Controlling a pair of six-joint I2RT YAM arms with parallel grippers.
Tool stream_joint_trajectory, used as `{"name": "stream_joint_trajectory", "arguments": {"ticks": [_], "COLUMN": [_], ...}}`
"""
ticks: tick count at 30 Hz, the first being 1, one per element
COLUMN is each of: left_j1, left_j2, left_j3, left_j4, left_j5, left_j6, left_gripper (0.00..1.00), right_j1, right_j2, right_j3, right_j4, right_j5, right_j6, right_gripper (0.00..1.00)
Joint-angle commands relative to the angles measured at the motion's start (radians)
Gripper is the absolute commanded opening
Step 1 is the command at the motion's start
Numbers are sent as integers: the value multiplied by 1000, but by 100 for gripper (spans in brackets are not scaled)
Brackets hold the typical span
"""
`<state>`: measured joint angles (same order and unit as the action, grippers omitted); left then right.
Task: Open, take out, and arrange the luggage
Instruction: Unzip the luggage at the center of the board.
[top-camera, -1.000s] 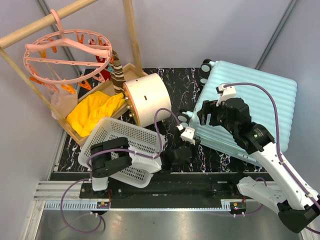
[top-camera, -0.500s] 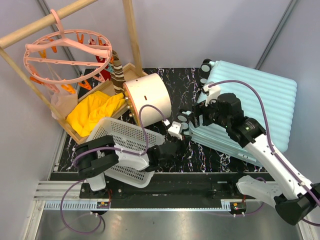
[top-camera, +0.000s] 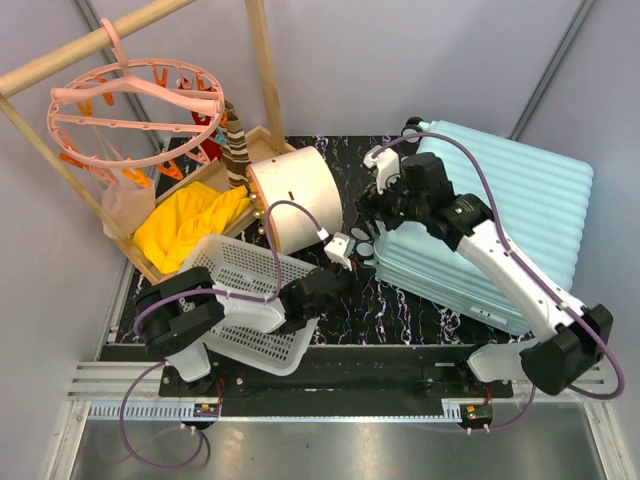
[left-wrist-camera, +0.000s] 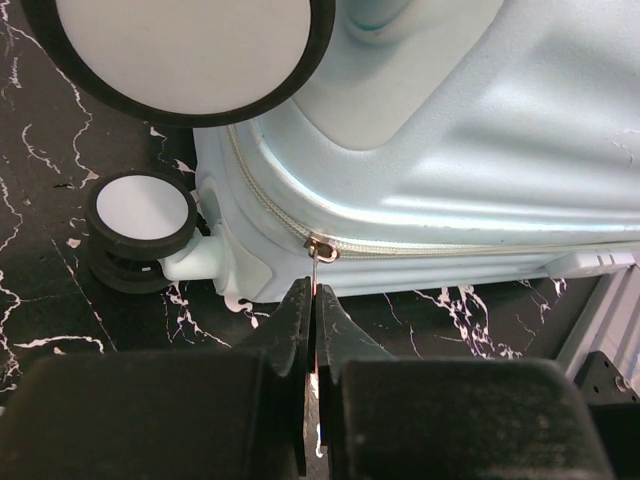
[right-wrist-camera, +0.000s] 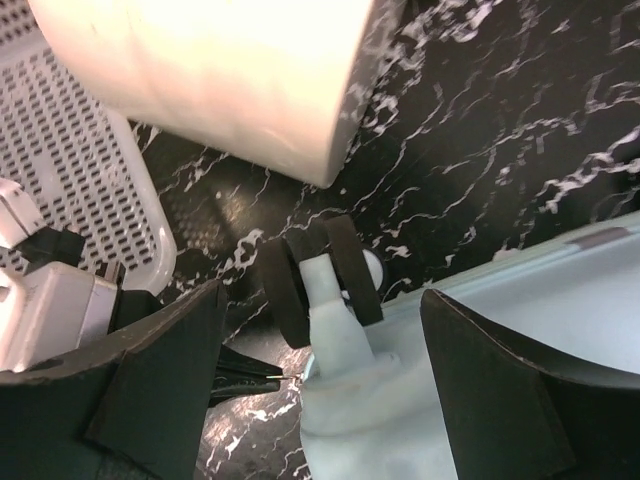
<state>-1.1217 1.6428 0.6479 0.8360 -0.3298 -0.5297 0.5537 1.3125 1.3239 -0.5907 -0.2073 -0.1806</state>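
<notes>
Lying flat at the right of the black marbled table (top-camera: 330, 160), the luggage (top-camera: 520, 190) is turned with its wheeled end to the left, and its long axis runs across toward the right wall. In both wrist views is the thin metal zip pull (left-wrist-camera: 320, 248) seen, pinched by the closed left gripper (left-wrist-camera: 312, 300). The right gripper (right-wrist-camera: 322, 300) is spread wide astride a black-rimmed wheel (right-wrist-camera: 300, 280) (clear of both fingers). The shell is ribbed, glossy, pale mint.
</notes>
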Motion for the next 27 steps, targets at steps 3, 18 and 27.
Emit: {"name": "stream_joint_trajectory", "arguments": {"ticks": [3, 18, 27], "left_j1": [52, 105, 109], "left_j2": [-63, -100, -113], "left_j3": [-56, -88, -119], "left_j4": [106, 86, 92], "left_j5": [14, 123, 140], "left_j6": [22, 10, 5], "left_gripper": [0, 0, 0], "right_j1": [3, 66, 94], "right_j2": [106, 261, 240], "right_j3": [93, 112, 80], "right_j4": [-98, -149, -130], "right_j5": [-103, -31, 97], "right_j6": [-71, -114, -120], "right_gripper": [89, 83, 61]}}
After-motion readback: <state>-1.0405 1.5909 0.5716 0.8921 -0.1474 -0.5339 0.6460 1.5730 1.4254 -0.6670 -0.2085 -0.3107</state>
